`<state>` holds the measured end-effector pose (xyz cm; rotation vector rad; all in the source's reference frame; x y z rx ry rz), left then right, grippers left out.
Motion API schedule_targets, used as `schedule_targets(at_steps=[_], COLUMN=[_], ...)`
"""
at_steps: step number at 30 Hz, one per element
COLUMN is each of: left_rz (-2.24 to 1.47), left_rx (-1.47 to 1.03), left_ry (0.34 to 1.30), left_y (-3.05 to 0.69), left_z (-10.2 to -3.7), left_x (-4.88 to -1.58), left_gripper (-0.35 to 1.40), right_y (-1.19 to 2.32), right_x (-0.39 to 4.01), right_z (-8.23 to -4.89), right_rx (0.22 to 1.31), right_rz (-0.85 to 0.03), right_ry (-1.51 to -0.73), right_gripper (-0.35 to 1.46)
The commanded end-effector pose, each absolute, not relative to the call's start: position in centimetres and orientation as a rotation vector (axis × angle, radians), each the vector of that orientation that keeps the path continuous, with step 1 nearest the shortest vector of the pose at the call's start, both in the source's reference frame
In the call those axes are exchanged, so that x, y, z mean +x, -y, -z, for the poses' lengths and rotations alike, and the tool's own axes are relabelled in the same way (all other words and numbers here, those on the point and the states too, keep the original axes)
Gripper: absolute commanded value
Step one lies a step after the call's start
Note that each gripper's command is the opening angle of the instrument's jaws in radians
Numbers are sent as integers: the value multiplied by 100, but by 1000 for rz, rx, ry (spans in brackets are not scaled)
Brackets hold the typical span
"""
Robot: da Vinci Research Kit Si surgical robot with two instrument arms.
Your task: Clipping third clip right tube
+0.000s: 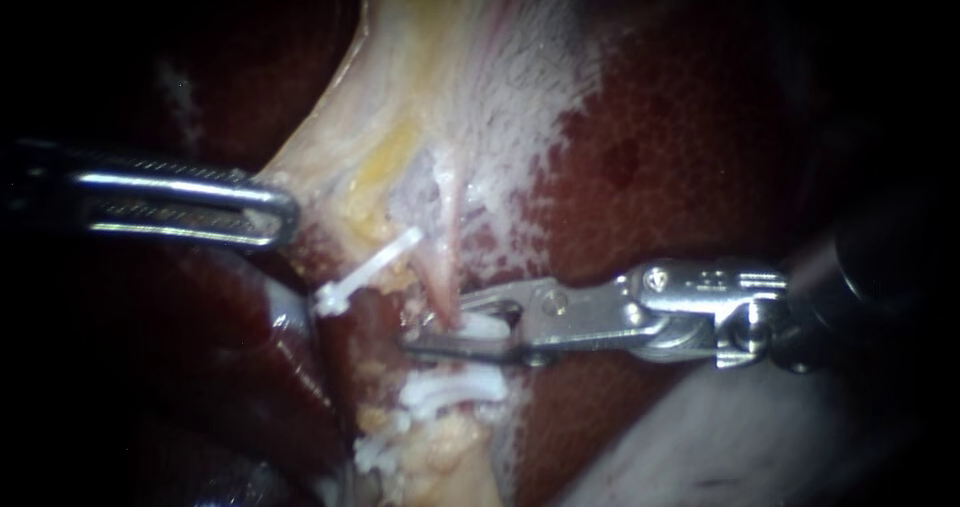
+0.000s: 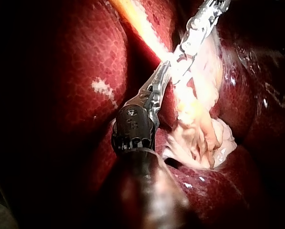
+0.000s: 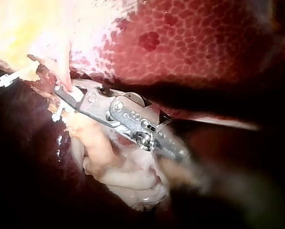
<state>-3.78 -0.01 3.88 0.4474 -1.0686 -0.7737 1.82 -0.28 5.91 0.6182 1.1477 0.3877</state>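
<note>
My right instrument (image 1: 447,331) comes in from the right, its jaws shut on a white clip (image 1: 484,325). The clip straddles the lower end of a thin pink tube (image 1: 443,267), the right one of the two. Two more white clips (image 1: 452,391) sit on the tissue just below the jaws. Another white clip (image 1: 365,272) lies slanted across the left tube. My left instrument (image 1: 278,213) has its jaws shut on the edge of the pale gallbladder tissue (image 1: 430,77). In the right wrist view the right instrument (image 3: 62,97) meets the tube (image 3: 65,76) under the pale tissue.
Dark red liver (image 1: 690,147) fills the right side behind the right instrument's shaft, with more liver (image 1: 280,357) low on the left. Yellowish fatty bits (image 1: 440,447) cling around the lower clips. In the left wrist view the right instrument (image 2: 195,33) crosses ahead of my left instrument (image 2: 161,78).
</note>
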Motion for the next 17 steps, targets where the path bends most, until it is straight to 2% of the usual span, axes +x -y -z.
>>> schedule_targets(at_steps=[1,17], left_rz=[773,773], left_rx=[448,448], left_ry=[1069,1069], left_y=[1,0], left_z=[-388,-389], left_x=[-379,-378], left_gripper=[-35,-35], right_y=[29,30], right_x=[182,181], right_z=[-591,-592], right_rx=[623,623], right_rz=[-392,-391], right_ry=[-1146,-1146], right_gripper=[-25,-25])
